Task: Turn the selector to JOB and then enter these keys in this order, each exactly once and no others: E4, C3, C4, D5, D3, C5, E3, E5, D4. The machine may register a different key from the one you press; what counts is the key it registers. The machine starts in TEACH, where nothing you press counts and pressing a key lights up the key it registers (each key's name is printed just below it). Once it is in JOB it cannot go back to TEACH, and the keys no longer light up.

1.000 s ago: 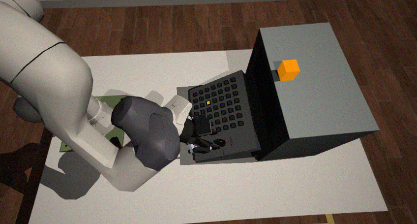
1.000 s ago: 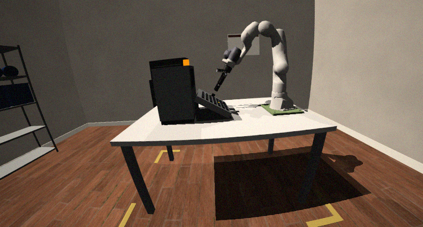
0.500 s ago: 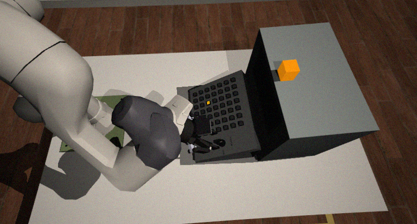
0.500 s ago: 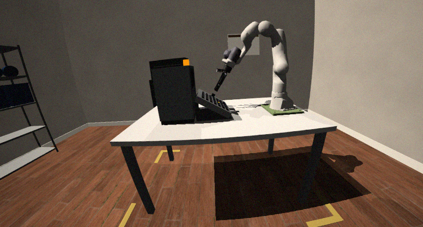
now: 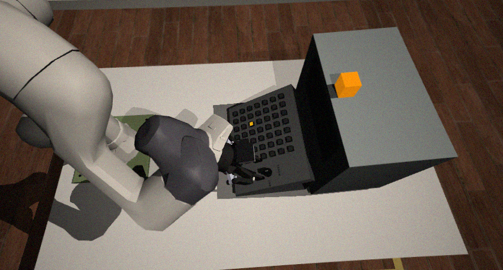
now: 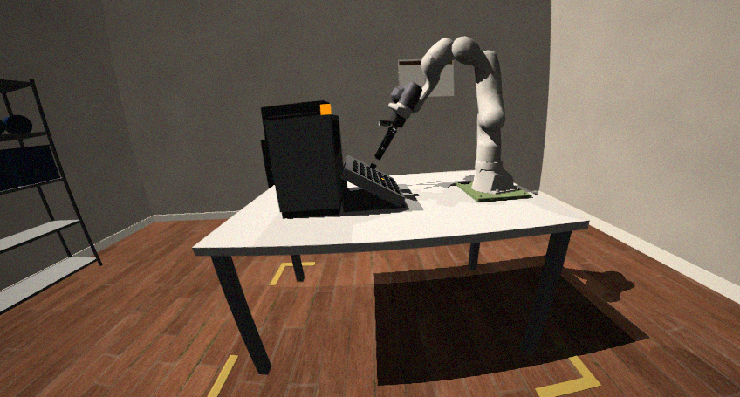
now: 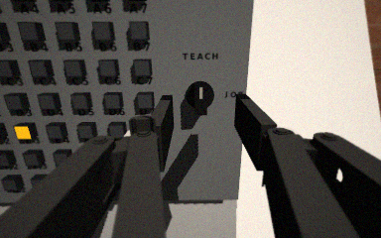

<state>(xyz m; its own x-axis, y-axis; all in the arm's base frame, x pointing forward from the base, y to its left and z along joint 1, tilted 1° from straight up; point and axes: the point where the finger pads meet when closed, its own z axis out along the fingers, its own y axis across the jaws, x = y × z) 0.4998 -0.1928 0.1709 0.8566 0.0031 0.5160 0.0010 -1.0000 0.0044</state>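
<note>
The dark sloped keypad panel (image 5: 294, 168) (image 6: 373, 179) (image 7: 217, 30) leans against the grey machine box (image 5: 381, 108) (image 6: 306, 160). Its black selector knob (image 5: 265, 171) (image 7: 199, 94) has its white mark pointing at the printed TEACH; the JOB label to its right is partly hidden by a finger. One key (image 5: 251, 123) (image 7: 23, 132) is lit orange. My gripper (image 5: 254, 175) (image 6: 379, 155) (image 7: 203, 110) is open and empty. It hovers a little above the panel, and in the wrist view its two fingertips stand either side of the knob without touching it.
An orange cube (image 5: 347, 84) (image 6: 325, 108) sits on top of the machine box. The arm's green base plate (image 5: 136, 120) (image 6: 493, 193) is on the white table (image 5: 282, 232) (image 6: 415, 227). A metal shelf (image 6: 30, 185) stands by the left wall.
</note>
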